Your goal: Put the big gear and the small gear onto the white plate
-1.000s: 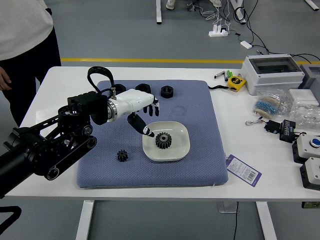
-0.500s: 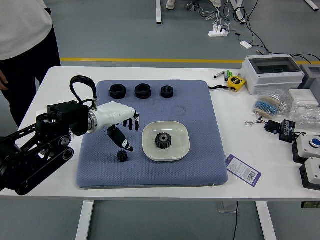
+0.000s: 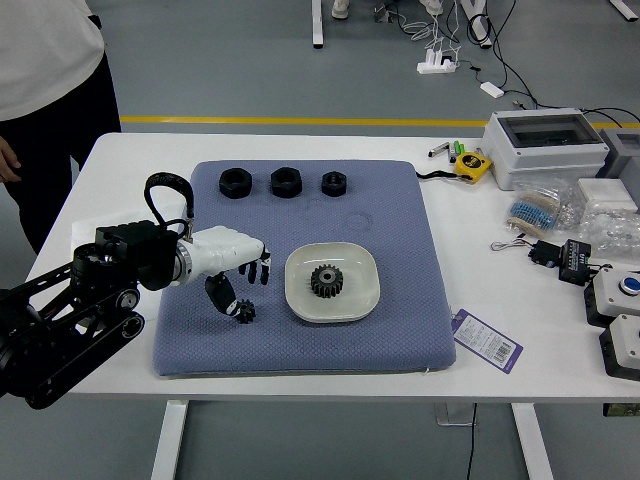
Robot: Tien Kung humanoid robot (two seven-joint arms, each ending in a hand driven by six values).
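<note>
With my left hand [image 3: 246,291] part-open and holding nothing, I'd centre thumb and fingers around the small gear [image 3: 245,311], left of the white plate [image 3: 292,300], before closing gently.

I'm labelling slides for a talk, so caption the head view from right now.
Big gear on the white plate; the robot's left hand at the small gear.

Nothing can be read for certain; the card [image 3: 487,341] by the blue mat's [image 3: 400,345] lower right edge bears a barcode and small print; the yellow tape measure [image 3: 471,166] beyond the mat's upper right corner has illegible marks.
</note>
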